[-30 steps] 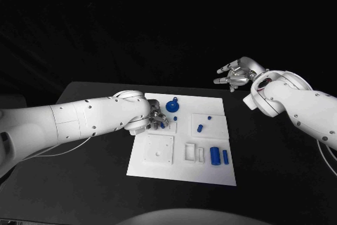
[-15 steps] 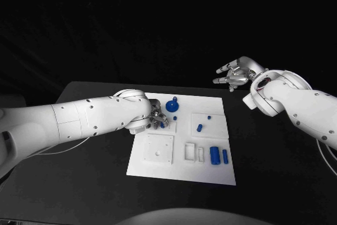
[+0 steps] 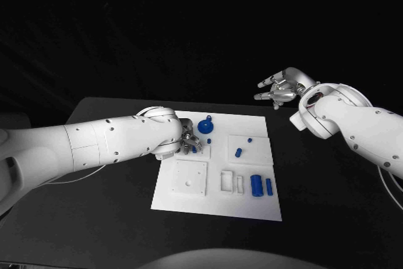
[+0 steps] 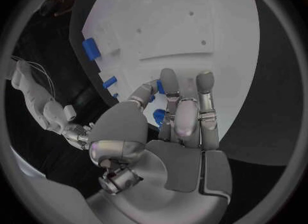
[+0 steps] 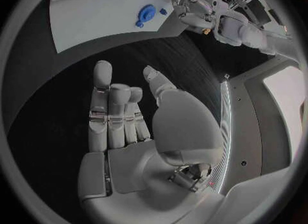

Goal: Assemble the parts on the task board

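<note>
The white task board (image 3: 218,205) lies mid-table. My left hand (image 3: 186,144) is low over its far left part, fingers curled down, and pinches a small blue peg (image 3: 195,147) between thumb and a finger; the left wrist view has that peg (image 4: 160,87) at the fingertips (image 4: 169,76) just above the board (image 4: 192,23). A blue round knobbed disc (image 3: 205,127) sits right beside that hand. My right hand (image 3: 280,88) hangs high beyond the board's far right corner, fingers loosely curled and holding nothing; the right wrist view shows it (image 5: 125,116) empty.
On the board lie two blue cylinders (image 3: 257,186) by a white block (image 3: 226,180), a blue piece (image 3: 239,152), small pegs (image 3: 249,141), and a raised white square plate (image 3: 190,177). Black table surrounds the board.
The left hand has stayed over the board's far left part, still with the peg. The right hand has stayed where it was.
</note>
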